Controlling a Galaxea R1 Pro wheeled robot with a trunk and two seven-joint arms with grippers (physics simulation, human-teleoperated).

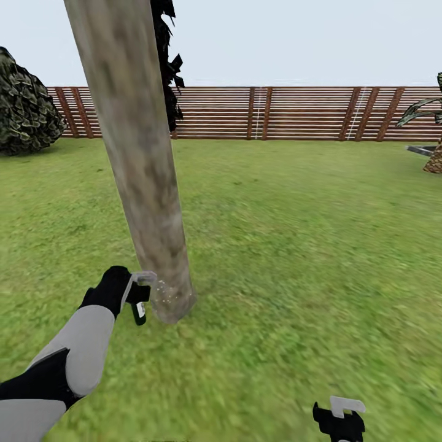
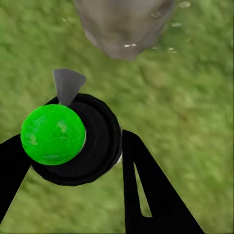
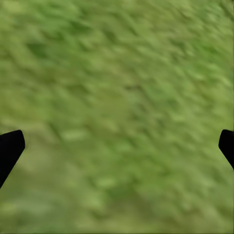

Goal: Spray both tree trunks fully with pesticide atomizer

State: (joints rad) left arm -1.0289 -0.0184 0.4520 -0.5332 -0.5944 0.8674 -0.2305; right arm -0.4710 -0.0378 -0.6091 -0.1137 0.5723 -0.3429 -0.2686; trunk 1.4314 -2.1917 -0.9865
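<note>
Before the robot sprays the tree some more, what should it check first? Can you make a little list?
1. Spray bottle held between the left gripper fingers: ok.
2. Nozzle facing the tree trunk: ok.
3. Droplets landing on the trunk's base: ok.
4. Trunk higher up covered: cannot tell.
5. Right gripper open over grass, out of the way: ok.
6. Second tree sprayed: cannot tell.
</note>
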